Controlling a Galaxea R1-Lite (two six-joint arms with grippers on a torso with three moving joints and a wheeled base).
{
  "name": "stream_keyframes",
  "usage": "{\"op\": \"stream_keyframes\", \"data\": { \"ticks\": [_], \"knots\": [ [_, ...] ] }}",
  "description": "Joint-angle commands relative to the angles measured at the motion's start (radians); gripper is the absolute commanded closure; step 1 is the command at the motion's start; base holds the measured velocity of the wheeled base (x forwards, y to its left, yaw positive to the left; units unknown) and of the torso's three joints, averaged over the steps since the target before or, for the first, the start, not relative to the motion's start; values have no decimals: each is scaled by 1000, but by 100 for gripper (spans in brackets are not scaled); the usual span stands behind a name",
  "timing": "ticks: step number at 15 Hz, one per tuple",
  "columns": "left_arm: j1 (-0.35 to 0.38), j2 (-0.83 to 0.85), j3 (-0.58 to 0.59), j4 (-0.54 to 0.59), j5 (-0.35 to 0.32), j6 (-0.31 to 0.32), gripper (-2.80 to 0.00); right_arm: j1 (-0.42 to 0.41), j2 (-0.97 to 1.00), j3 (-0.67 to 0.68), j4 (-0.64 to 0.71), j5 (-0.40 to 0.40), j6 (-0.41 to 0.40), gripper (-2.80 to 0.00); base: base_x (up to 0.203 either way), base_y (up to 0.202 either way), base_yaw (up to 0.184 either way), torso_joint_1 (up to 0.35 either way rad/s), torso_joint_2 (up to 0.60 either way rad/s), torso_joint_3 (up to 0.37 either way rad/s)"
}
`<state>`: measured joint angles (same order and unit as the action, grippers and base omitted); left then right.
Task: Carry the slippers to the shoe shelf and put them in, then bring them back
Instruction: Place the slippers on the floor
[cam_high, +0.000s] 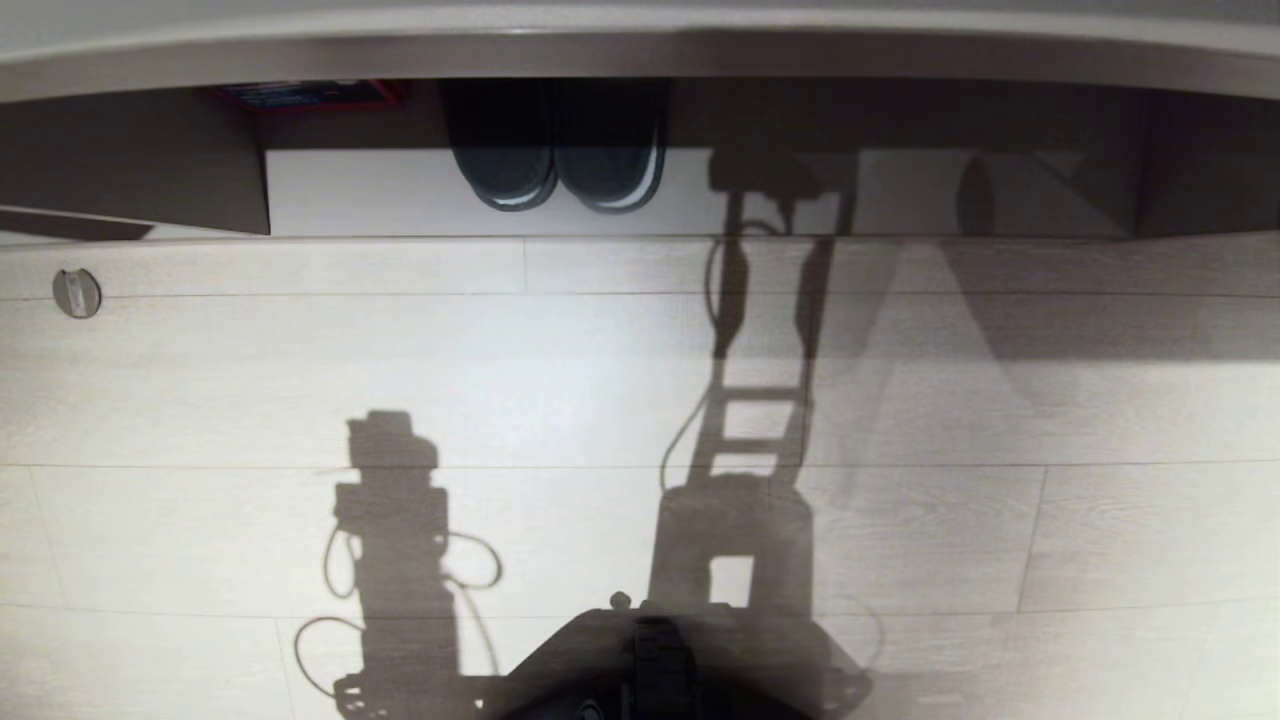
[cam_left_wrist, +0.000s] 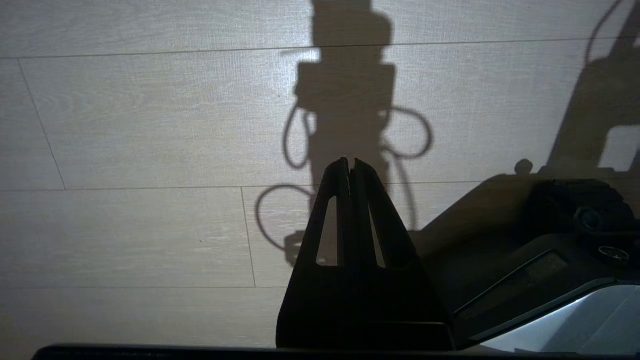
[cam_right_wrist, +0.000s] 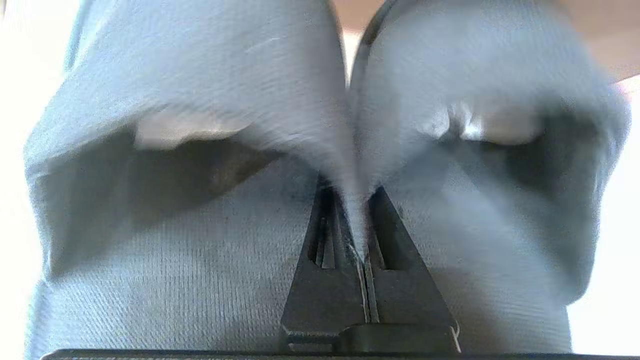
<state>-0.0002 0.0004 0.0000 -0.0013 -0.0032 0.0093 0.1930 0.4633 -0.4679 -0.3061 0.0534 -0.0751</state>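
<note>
R gripper (cam_right_wrist: 361, 200) pinching slippers (cam_right_wrist: 175, 100)

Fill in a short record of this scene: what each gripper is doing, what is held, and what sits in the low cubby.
right gripper: fingers shut on the inner edges of both slippers, pinched together
left gripper: fingers shut, holding nothing, above the floor
cubby: holds another dark pair with whitish sole edges, side by side
</note>
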Motion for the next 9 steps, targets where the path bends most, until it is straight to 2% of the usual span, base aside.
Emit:
{"op": "stream_keyframes", "data": {
  "ticks": [1, 6, 9],
  "knots": [
    [0, 0, 0, 0, 0, 0, 0, -39, -77, 4, 9, 11, 0, 0, 0, 0, 0, 0, 0, 0],
    [0, 0, 0, 0, 2, -3, 0, -154, -244, 46, 119, 54, 1, 0, 0, 0, 0, 0, 0, 0],
    [0, 0, 0, 0, 2, -3, 0, -177, -328, 179, 125, 85, 0, 0, 0, 0, 0, 0, 0, 0]
  ]
}}
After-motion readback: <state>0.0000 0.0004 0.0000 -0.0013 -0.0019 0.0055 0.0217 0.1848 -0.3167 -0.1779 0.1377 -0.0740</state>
